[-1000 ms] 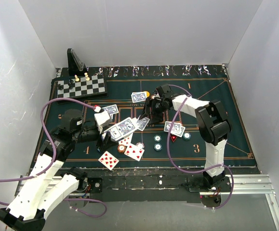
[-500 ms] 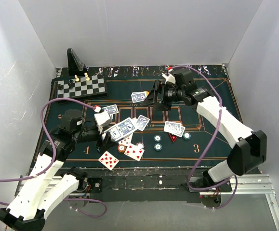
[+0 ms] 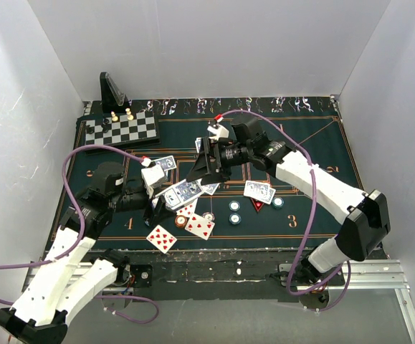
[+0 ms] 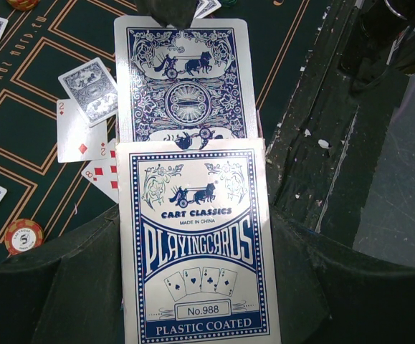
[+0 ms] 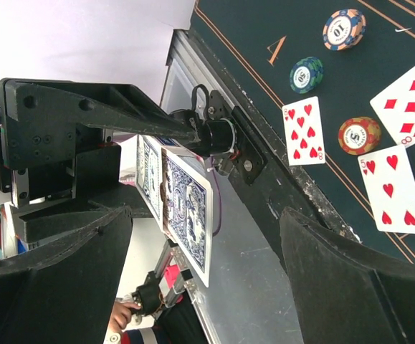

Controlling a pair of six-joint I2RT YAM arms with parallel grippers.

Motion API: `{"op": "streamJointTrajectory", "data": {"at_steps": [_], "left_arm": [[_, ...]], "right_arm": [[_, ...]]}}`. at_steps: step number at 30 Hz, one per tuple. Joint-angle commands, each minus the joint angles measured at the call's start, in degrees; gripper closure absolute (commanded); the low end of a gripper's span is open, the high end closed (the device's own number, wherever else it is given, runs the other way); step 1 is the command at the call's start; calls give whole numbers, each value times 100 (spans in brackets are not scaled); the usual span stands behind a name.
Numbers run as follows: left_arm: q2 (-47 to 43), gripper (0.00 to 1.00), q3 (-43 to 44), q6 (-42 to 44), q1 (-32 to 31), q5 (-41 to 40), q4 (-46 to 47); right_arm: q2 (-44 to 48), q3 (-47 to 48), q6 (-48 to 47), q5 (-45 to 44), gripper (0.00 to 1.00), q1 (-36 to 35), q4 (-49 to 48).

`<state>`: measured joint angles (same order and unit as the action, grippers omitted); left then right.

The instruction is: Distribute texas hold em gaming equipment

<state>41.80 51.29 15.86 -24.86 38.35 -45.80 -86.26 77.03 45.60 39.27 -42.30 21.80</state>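
- The pack of playing cards (image 4: 196, 244) is off the tabletop (image 3: 315, 154), clamped in your left end effector (image 3: 168, 198) above the near left part of the dark green layout. Its top face reads "PLAYINGCARDS".
- One blue-backed card (image 4: 184, 79) is slid forward out of that pack and sticks out beyond it.
- Your right end effector (image 3: 201, 170) reaches across from the right to meet that card. The left wrist view shows a dark tip at the card's far edge.
- In the right wrist view, its fingers (image 5: 56, 287) stand wide apart with the card between them and show no contact with it, so treat it as spread.
- Just under the pack, two face-up red cards lie near the front edge: both hearts cards.
- An orange chip (image 3: 181, 221) sits between them, with a whitish chip (image 3: 208, 216) just beside the right-hand hearts card.
- Two teal chips (image 3: 234, 212) sit one behind the other, right of those.
- Further right are the red triangle marker (image 3: 257, 205) and a third teal chip (image 3: 277, 201), just below a face-down pair of cards (image 3: 259, 191).
- Another face-down card (image 3: 165, 164) lies behind your left end effector.
- The chessboard (image 3: 121, 129), carrying pawns, and the black angled stand (image 3: 112, 92) are at the far left corner, well apart from the cards.
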Motion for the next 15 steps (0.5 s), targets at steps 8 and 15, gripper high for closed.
{"op": "streamJointTrajectory", "data": {"at_steps": [8, 15], "left_arm": [[30, 100, 277, -12, 25, 50, 265], [30, 100, 338, -30, 25, 59, 274]], "right_arm": [[-224, -285, 300, 178, 9, -296, -686], [-304, -470, 405, 187, 29, -296, -871]]}}
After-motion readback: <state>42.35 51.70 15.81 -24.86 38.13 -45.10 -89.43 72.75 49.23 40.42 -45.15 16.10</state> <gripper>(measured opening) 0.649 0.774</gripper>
